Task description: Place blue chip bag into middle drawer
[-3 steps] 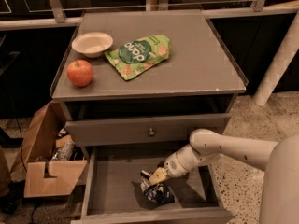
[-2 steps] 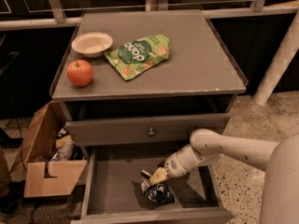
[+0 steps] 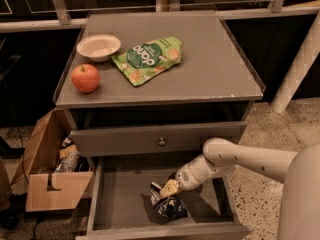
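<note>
The blue chip bag is a small crinkled navy foil bag lying on the floor of the open middle drawer, near the drawer's front and middle. My gripper reaches into the drawer from the right, low over the floor. Its tip is at the top edge of the bag and touches or nearly touches it. My white arm stretches in over the drawer's right wall.
Above the open drawer is a shut drawer front with a round knob. On the cabinet top lie a red apple, a white bowl and a green snack bag. A cardboard box stands at the left, a white post at the right.
</note>
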`<state>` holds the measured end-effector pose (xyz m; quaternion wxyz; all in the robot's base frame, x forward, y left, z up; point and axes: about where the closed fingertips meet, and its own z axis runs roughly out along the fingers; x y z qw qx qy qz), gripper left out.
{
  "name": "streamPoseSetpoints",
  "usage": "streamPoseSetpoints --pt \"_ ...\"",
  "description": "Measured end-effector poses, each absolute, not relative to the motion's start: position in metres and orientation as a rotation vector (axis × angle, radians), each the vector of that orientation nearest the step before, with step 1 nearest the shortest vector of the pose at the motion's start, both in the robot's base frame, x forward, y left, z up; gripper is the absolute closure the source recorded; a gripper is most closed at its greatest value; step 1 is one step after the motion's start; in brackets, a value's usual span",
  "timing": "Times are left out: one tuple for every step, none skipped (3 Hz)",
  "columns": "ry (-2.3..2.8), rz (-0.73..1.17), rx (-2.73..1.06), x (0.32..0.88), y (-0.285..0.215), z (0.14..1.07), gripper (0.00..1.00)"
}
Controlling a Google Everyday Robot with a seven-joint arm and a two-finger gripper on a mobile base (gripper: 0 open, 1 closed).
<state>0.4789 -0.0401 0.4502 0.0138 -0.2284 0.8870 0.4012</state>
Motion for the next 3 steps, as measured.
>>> streamPoseSetpoints --pt "2.762 1.25 -0.711 0.4789 -0.0401 0.4502 0.11" --pt "2.762 1.25 -0.711 0.4789 -0.0401 0.4501 0.0" --pt "2.762 1.25 -0.711 0.4789 -0.04 0.4501 0.0"
